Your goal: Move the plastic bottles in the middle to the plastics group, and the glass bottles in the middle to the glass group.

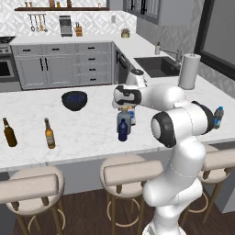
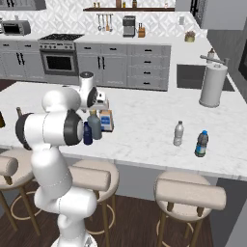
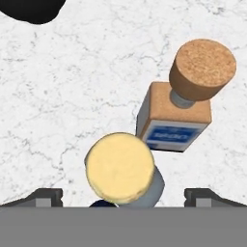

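White marble counter [image 1: 87, 128] runs across a grey kitchen, with three round stools along its near edge; near the middle stand three bottles close together: the small navy-blue bottle [image 1: 122, 130] nearest the stools, the squat grey-blue bottle [image 1: 123, 119] with its tan cap [image 3: 120, 167] just behind it, and the squarish pale bottle [image 3: 174, 116] with blue label and cork stopper beside that; the gripper [image 3: 123, 195] hangs directly above this cluster, fingers spread wide and holding nothing, the tan cap between the two fingertips [image 3: 46, 195] in the hand view; at the left end of the counter stand two brown beer bottles [image 1: 9, 132], one with a tan label [image 1: 49, 134]; at the right end stand the clear greyish water bottle [image 2: 178, 133] and the blue-capped water bottle [image 2: 202, 144]; a dark bowl [image 1: 74, 100] sits behind the cluster; a paper towel roll [image 2: 213, 86] stands by the sink
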{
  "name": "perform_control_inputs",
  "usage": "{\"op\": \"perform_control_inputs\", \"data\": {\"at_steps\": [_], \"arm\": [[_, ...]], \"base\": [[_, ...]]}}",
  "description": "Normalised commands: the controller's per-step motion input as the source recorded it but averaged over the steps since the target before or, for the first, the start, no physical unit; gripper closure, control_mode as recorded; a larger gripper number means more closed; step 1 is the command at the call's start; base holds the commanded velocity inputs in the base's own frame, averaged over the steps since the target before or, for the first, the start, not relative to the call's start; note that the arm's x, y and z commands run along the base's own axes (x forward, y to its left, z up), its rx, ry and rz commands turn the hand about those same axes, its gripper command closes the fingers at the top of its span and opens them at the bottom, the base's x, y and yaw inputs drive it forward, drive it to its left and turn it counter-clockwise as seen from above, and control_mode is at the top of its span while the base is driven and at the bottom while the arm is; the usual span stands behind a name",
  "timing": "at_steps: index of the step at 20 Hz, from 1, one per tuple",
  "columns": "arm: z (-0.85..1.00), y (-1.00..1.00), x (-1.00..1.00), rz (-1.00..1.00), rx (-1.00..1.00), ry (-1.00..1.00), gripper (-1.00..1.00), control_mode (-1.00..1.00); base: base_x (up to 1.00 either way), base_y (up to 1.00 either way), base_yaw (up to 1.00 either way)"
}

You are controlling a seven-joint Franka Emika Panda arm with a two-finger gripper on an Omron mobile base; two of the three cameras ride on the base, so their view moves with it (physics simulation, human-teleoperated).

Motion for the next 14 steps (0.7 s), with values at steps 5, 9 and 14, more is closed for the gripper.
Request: {"op": "perform_control_inputs", "data": {"at_steps": [5, 9, 14], "arm": [[-0.12, 0.01, 0.17, 0.0, 0.0, 0.0, -1.0, -1.0], [-0.05, 0.03, 0.1, 0.0, 0.0, 0.0, -1.0, -1.0], [-0.09, 0.03, 0.05, 0.0, 0.0, 0.0, -1.0, -1.0]], "base": [[0.0, 0.0, 0.0], [0.0, 0.0, 0.0], [0.0, 0.0, 0.0]]}}
